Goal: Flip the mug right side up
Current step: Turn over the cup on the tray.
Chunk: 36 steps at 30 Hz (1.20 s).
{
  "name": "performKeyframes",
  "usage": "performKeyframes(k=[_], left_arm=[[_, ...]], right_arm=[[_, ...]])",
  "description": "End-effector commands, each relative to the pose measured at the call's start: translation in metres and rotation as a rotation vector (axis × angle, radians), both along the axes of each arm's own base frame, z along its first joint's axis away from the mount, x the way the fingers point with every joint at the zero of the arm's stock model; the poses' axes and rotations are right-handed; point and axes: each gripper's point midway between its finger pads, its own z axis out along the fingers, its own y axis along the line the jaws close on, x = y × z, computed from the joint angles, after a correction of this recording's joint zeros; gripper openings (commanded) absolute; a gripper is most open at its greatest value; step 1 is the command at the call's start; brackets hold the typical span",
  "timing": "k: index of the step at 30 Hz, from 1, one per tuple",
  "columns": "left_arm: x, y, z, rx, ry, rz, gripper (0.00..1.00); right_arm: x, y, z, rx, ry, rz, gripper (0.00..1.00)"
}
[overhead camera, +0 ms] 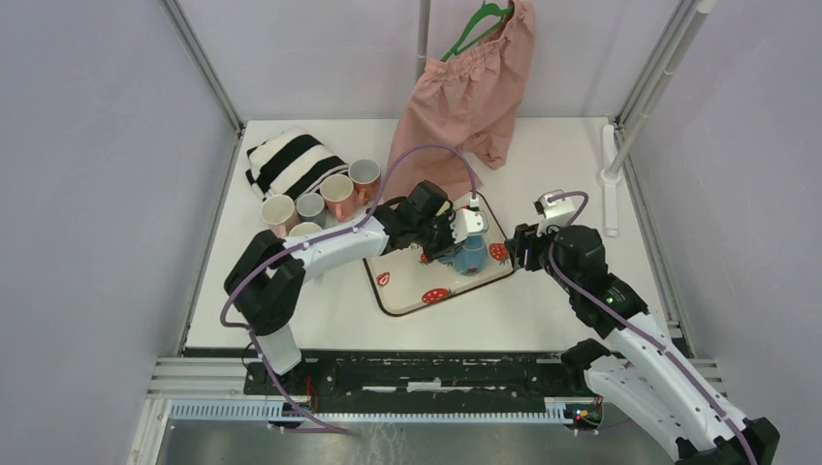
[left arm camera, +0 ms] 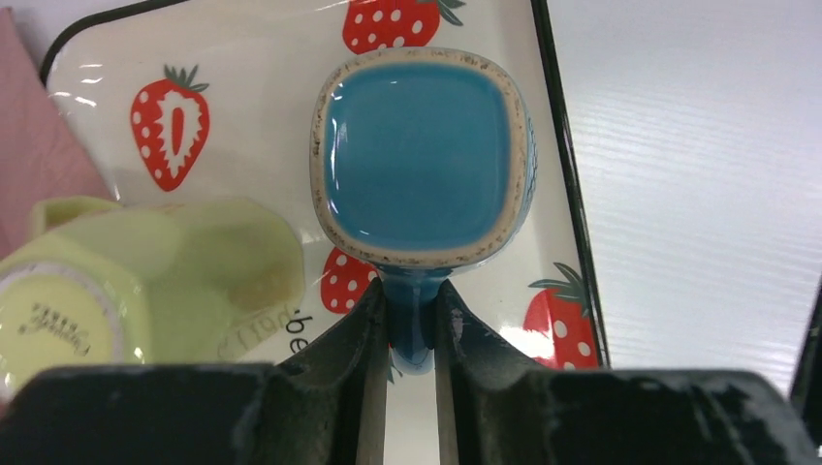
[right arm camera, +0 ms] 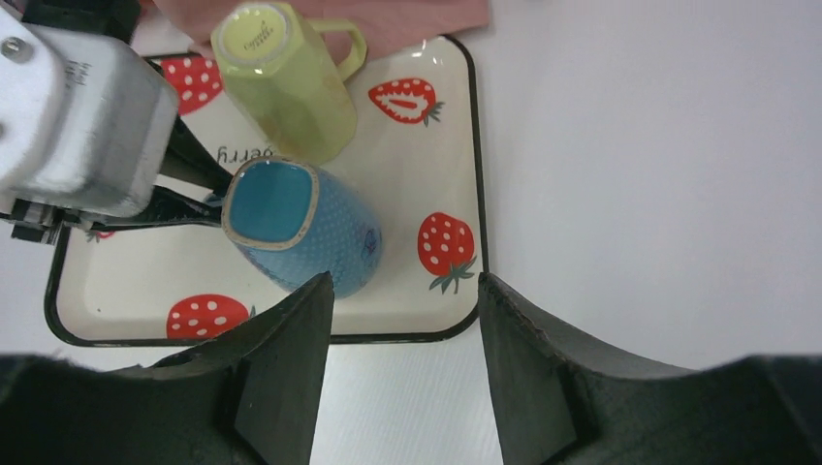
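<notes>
Blue mug (left arm camera: pixel 417 155) base-up, handle in left gripper (left arm camera: pixel 412 302), tray (right arm camera: pixel 126 276) lettering "berry"

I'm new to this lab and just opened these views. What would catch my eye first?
A blue square-based ceramic mug, base up, its handle pinched by the left hand, over a white strawberry-print tray at mid-table. A pale yellow-green ceramic mug sits base up beside it on the tray. Pink fabric shorts hang at the back of the table.
</notes>
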Motion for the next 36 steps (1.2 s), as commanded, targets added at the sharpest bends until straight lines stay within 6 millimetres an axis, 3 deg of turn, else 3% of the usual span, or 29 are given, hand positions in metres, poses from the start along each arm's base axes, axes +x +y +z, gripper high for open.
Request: performKeyframes(k=[1,8,13,18,25,31,36], left_arm=[[0.007,-0.016,0.086,-0.276,-0.076,0.117,0.02],[0.0,-0.003,0.133,-0.466,-0.092,0.223,0.02],[0.001,0.019,0.17,-0.65,-0.061,0.32,0.02],[0.005,0.046,0.203,-0.778,-0.079,0.377,0.02],[0.014,0.089,0.239,-0.925,-0.036,0.465,0.02],[-0.002,0.104,0.266,-1.05,0.007,0.488,0.02],[-0.019,0.114,0.284,-1.194,0.048,0.493,0.02]], right_arm=[[0.007,-0.004,0.039,0.102,-0.159,-0.054,0.62],[0.0,-0.013,0.075,0.218,-0.324,-0.092,0.61],[-0.006,-0.013,0.088,0.284,-0.402,-0.077,0.59],[-0.009,0.002,0.092,0.345,-0.418,-0.003,0.59],[-0.012,0.037,0.091,0.413,-0.377,0.155,0.6],[-0.022,0.083,0.095,0.577,-0.347,0.389,0.65],[-0.034,0.114,0.117,0.739,-0.365,0.571,0.67]])
